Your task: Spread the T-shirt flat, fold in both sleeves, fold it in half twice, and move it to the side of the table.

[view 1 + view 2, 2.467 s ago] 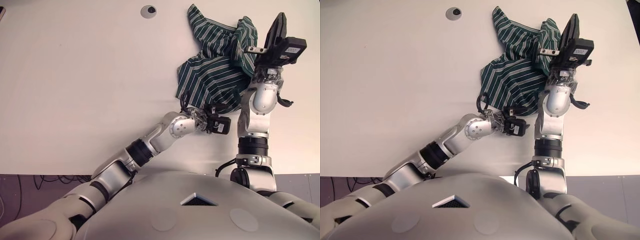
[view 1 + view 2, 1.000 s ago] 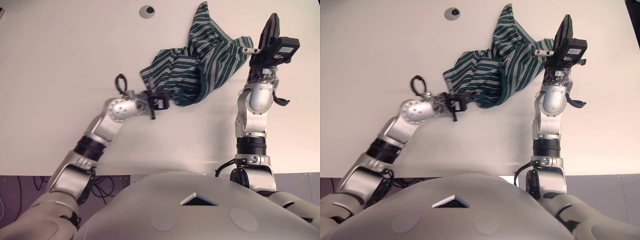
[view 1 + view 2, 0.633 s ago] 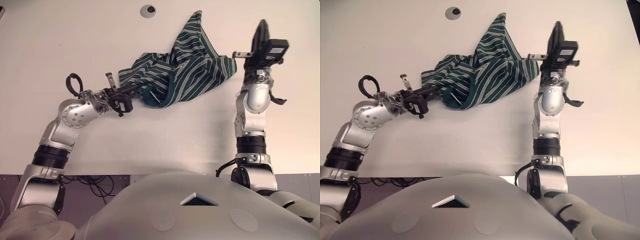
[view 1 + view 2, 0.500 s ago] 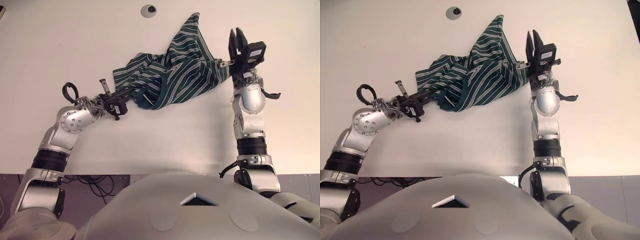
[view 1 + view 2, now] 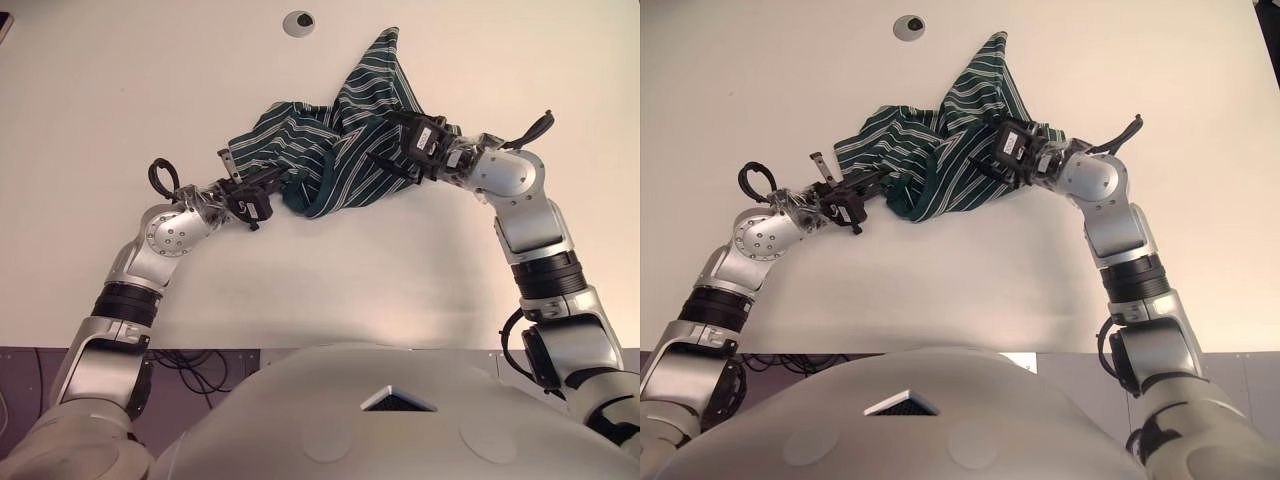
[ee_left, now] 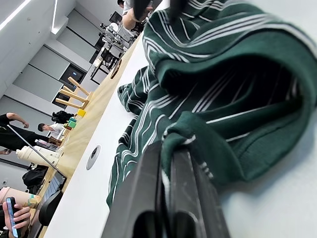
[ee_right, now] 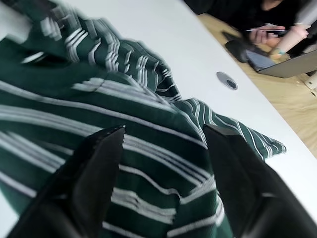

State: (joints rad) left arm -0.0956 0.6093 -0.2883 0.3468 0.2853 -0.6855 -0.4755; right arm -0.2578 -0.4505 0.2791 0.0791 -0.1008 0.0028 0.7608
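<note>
The T-shirt [image 5: 335, 150] lies bunched at 12 o'clock on the tabletop [image 5: 150, 90]. My left pincer [image 5: 280, 181] is closed on its 8 o'clock edge. The right pincer [image 5: 383, 138] hangs wide open over the cloth. I should pinch the 3 o'clock edge and pull apart evenly.

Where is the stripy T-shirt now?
In the eye views the T-shirt lies bunched on the table, near the cable hole. The left gripper pinches its left edge and the open right gripper sits over its right side.
</note>
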